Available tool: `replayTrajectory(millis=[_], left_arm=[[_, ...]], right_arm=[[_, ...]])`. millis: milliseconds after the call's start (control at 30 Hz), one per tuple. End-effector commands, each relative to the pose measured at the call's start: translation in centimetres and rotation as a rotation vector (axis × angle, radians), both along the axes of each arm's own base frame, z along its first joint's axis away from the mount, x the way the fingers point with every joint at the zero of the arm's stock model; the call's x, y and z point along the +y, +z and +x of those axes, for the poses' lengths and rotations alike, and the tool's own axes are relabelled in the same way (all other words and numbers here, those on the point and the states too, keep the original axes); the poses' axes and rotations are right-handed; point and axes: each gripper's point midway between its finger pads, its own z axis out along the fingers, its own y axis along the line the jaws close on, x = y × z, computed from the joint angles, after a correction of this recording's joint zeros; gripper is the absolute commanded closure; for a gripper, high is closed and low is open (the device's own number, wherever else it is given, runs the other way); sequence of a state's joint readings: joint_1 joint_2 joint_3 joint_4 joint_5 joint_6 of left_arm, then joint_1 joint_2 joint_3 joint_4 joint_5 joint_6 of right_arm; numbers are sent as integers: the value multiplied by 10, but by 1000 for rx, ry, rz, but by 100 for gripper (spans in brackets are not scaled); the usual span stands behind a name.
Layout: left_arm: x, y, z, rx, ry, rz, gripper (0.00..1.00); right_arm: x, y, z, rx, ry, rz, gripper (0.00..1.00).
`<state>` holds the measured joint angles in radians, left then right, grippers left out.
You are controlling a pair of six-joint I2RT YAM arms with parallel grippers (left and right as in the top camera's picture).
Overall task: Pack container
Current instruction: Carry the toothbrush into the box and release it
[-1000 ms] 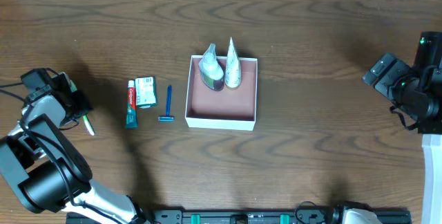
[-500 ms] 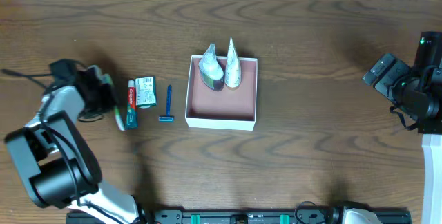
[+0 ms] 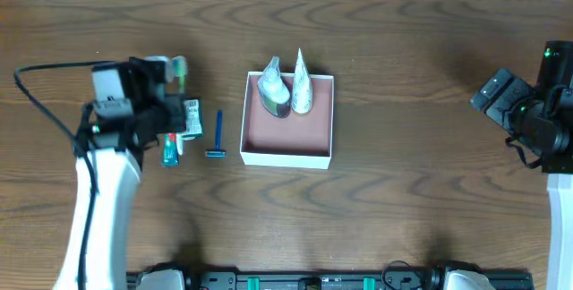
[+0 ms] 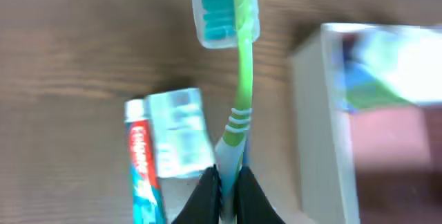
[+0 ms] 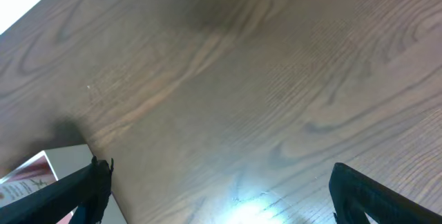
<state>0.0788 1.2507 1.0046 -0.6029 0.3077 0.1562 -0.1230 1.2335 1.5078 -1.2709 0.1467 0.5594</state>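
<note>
Left gripper (image 4: pixel 224 195): clamped on toothbrush (image 4: pixel 239 79) handle, over toothpaste (image 4: pixel 141 165).
Right gripper (image 5: pixel 224 186): jaws wide apart.
Container (image 3: pixel 286 157): table centre, 3 o'clock from left gripper, razor (image 3: pixel 218 134) between.

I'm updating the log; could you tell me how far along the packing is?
Done: two tubes stand inside the container. In hand: the left gripper grips the green toothbrush, outside the container. Left: toothpaste, small packet and blue razor lie on the table.
</note>
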Motion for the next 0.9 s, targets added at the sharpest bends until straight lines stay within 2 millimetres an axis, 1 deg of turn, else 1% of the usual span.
replayTrajectory(millis=[0, 100, 133, 200, 233, 300, 433, 533, 600, 667, 800, 867], left_arm=[[-34, 27, -19, -94, -200, 83, 94], [-68, 47, -39, -181, -376, 131, 94], [-79, 53, -45, -209, -432, 147, 94], [-99, 60, -60, -276, -599, 218, 94], [-108, 61, -67, -306, -698, 270, 94], [-120, 55, -80, -333, -872, 357, 94], [-142, 36, -95, -322, -1091, 423, 94], [-154, 21, -95, -310, -1209, 462, 94], [-163, 10, -90, -301, -1258, 475, 94], [-171, -2, -82, -283, -1276, 473, 94], [-180, -28, -68, -247, -1327, 485, 94], [-185, -40, -57, -247, -1338, 494, 94]], right_arm=[[-2, 1, -1, -4, -18, 3, 1], [-2, 1, -1, -4, -19, 4, 1], [-2, 1, -1, -4, -18, 3, 1], [-2, 1, -1, -4, -19, 4, 1], [-2, 1, -1, -4, -18, 3, 1], [-2, 1, -1, -4, -18, 3, 1], [-2, 1, -1, -4, -19, 4, 1], [-2, 1, -1, -4, -19, 4, 1], [-2, 1, -1, -4, -19, 4, 1], [-2, 1, -1, -4, -18, 3, 1], [-2, 1, -1, -4, -19, 4, 1], [-2, 1, -1, -4, -18, 3, 1]])
